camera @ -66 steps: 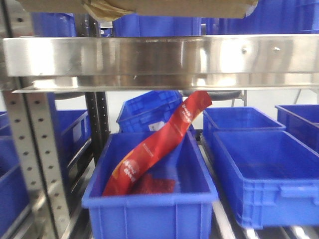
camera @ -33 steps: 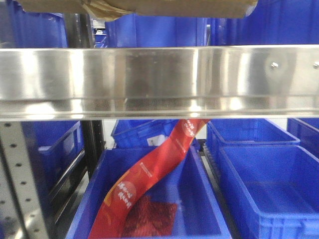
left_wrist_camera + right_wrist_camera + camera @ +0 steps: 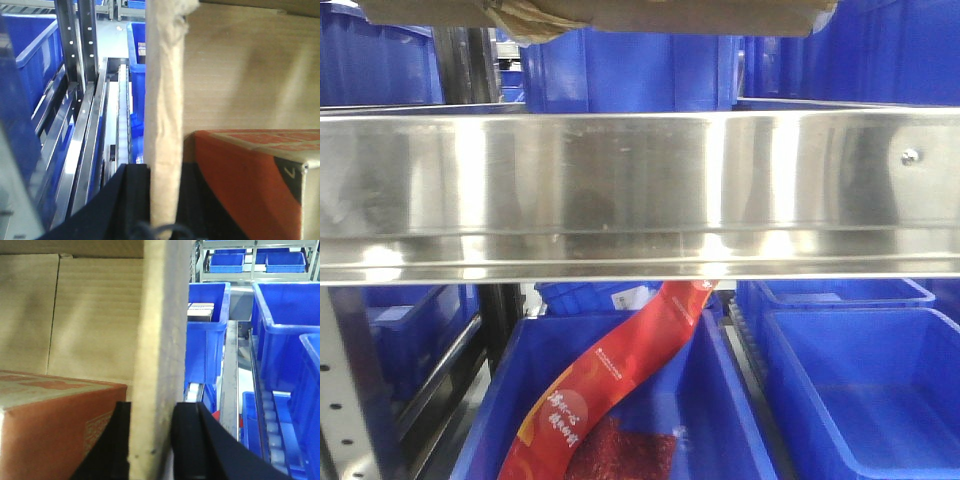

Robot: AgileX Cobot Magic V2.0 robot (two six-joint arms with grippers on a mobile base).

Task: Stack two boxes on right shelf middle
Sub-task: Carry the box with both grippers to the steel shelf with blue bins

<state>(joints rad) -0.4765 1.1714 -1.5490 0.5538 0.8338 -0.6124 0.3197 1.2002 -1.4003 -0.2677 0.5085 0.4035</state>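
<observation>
Your left gripper pinches an upright cardboard wall of the box, one finger on each face. Your right gripper clamps a like wall the same way. An orange carton sits against the cardboard in both wrist views. From the front, the box's underside shows at the top edge, above the steel shelf. Blue bins and a red packet lie below.

Front view is brightly and evenly lit. Broad glare bands and smeared reflections are seen across the steel shelf lip. Wrist views are dimmer. The cardboard box wall clamped between the jaws is blurred, too near for focus. Jaws are rendered near-black, detail lost. Soft shadows are seen on cardboard above the jaws. Blue bins beyond are sharper.
</observation>
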